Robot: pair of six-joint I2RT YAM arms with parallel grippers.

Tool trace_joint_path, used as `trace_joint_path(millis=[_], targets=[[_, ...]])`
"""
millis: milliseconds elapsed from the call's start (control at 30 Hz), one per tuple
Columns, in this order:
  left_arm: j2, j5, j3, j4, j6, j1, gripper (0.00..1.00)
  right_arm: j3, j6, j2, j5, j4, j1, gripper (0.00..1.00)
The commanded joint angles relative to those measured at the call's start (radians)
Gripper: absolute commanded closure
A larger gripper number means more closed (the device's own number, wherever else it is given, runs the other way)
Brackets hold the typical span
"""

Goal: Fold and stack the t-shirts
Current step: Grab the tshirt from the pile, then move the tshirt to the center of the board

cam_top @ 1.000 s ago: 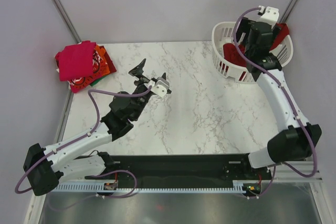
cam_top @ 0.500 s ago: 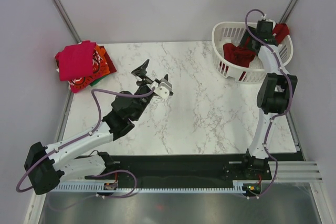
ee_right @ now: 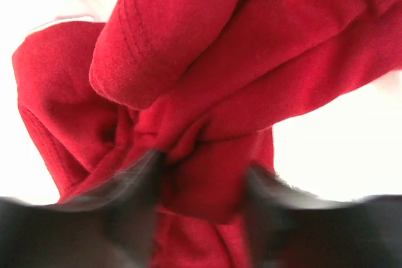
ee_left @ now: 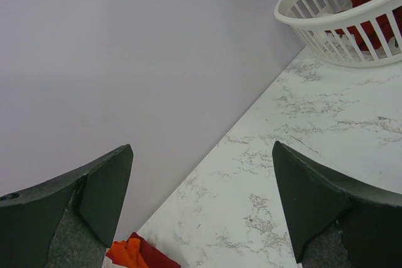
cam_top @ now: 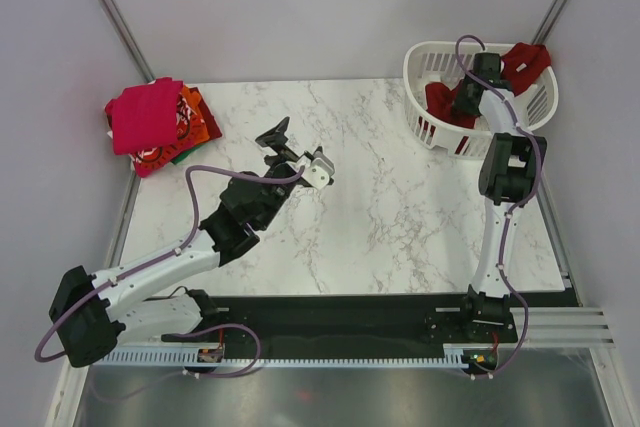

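Observation:
A red t-shirt (ee_right: 207, 61) lies crumpled in the white basket (cam_top: 415, 67), partly draped over its far rim (cam_top: 525, 55). My right gripper (cam_top: 468, 97) reaches down into the basket. In the right wrist view its blurred fingers press on both sides of a bunched fold of this shirt (ee_right: 201, 192). Folded t-shirts (cam_top: 150, 122) are stacked at the table's far left corner, a magenta one on top, orange and red ones under it. My left gripper (cam_top: 290, 142) hovers open over the table's middle left, holding nothing (ee_left: 201, 180).
The marble table (cam_top: 400, 217) ends at grey walls behind and on both sides. The basket (ee_left: 314, 23) stands at the far right corner. An edge of the folded stack (ee_left: 125, 254) shows low in the left wrist view.
My right arm has dropped into the basket and its jaws have closed from wide open onto the red cloth. The left gripper drifted slightly right, still open.

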Motion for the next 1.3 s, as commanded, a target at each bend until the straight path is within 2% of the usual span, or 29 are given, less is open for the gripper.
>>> trace_joint_path(millis=[0,67,100,133,333,467,533,633,667,733,833,867,900,933,967,1033,1100,1133,1167,1267], targets=[[0.001,0.020,0.004,0.025,0.039,0.000,0.00,0.050,0.002,0.018,-0.014,-0.010,-0.002,0.67],[0.006,0.020,0.002,0.025,0.040,0.000,0.00,0.053,-0.004,0.014,-0.007,-0.010,-0.002,0.84],[0.007,0.018,0.002,0.025,0.042,-0.002,0.00,0.056,-0.006,0.006,-0.005,-0.010,-0.002,0.98],[0.010,0.018,0.002,0.023,0.044,0.000,0.00,0.057,-0.006,0.000,-0.003,-0.012,-0.004,1.00],[0.023,-0.008,0.014,0.022,0.037,0.001,0.00,0.095,-0.001,-0.130,-0.017,-0.023,0.002,1.00],[0.037,-0.061,0.060,-0.009,-0.015,0.013,0.00,0.249,-0.004,-0.289,-0.108,-0.017,0.037,1.00],[0.032,-0.067,0.067,-0.012,-0.030,0.023,0.00,0.270,0.006,-0.371,-0.153,0.025,0.083,1.00],[0.029,-0.075,0.079,-0.015,-0.058,0.035,0.00,0.211,0.064,-0.567,-0.241,0.202,0.163,1.00],[0.029,-0.078,0.079,-0.017,-0.061,0.043,0.00,0.159,0.071,-0.615,-0.244,0.305,0.185,1.00],[0.033,-0.092,0.088,-0.017,-0.070,0.047,0.00,0.104,0.060,-0.742,-0.237,0.387,0.249,1.00],[0.034,-0.120,0.103,-0.020,-0.091,0.069,0.00,-0.056,0.097,-0.877,-0.209,0.511,0.268,1.00],[0.029,-0.126,0.108,-0.021,-0.098,0.082,0.00,-0.134,0.103,-0.921,-0.183,0.511,0.266,0.91],[0.023,-0.133,0.114,-0.023,-0.113,0.089,0.00,-0.175,0.105,-0.940,-0.166,0.488,0.266,0.43],[0.006,-0.133,0.119,-0.024,-0.124,0.096,0.00,-0.220,0.108,-0.958,-0.149,0.464,0.266,0.17],[-0.005,-0.137,0.122,-0.033,-0.136,0.112,0.00,-0.321,0.118,-0.974,-0.122,0.395,0.269,0.02],[-0.037,-0.150,0.143,-0.046,-0.147,0.112,0.00,-0.431,0.140,-1.008,-0.057,0.315,0.269,0.02],[-0.055,-0.201,0.209,-0.145,-0.192,0.101,0.00,-0.593,0.178,-1.006,-0.071,0.183,0.271,0.02],[-0.065,-0.215,0.240,-0.214,-0.237,0.099,0.00,-0.642,0.187,-0.994,-0.080,0.136,0.274,0.02],[-0.077,-0.219,0.270,-0.386,-0.289,0.102,0.00,-0.747,0.200,-0.965,-0.089,0.062,0.278,0.02],[-0.069,-0.250,0.327,-0.643,-0.546,0.101,0.00,-0.957,0.206,-0.899,-0.215,0.043,0.295,0.02]])
